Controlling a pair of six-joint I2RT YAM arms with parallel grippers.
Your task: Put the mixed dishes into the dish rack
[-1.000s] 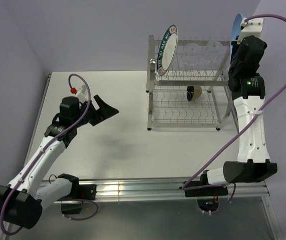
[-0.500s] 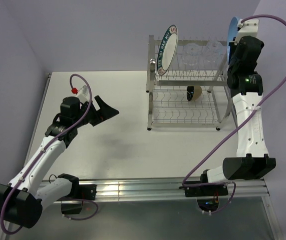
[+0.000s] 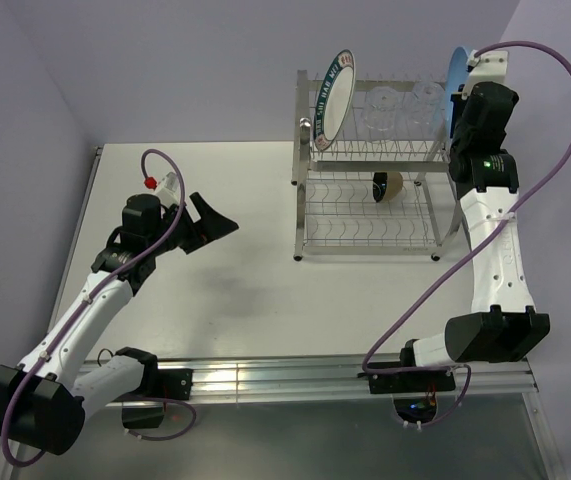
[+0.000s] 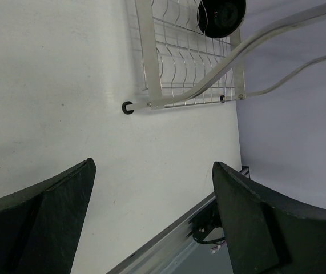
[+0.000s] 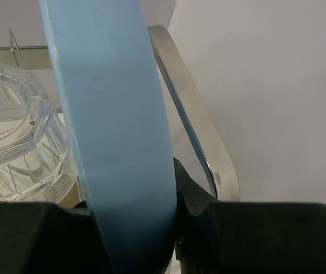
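The silver two-tier wire dish rack (image 3: 370,215) stands at the back right. The white plate with teal lettered rim (image 3: 333,97) stands upright at the upper tier's left end. Two clear glasses (image 3: 402,108) sit on the upper tier; one shows in the right wrist view (image 5: 14,142). The small black bowl (image 3: 388,186) lies on the lower tier and shows in the left wrist view (image 4: 222,17). My right gripper (image 3: 462,100) is shut on the light-blue plate (image 5: 114,131), held on edge at the rack's upper right end (image 3: 456,70). My left gripper (image 4: 151,194) is open and empty over the table.
The rack's curved metal side handle (image 5: 194,114) runs just right of the blue plate. The rack's foot (image 4: 128,107) rests on the white table (image 3: 225,270). A metal rail (image 3: 285,375) runs along the table's near edge. Purple walls stand close behind and right.
My right gripper has carried the blue plate a little left and down, closer over the rack's upper right end. The left arm has barely moved.
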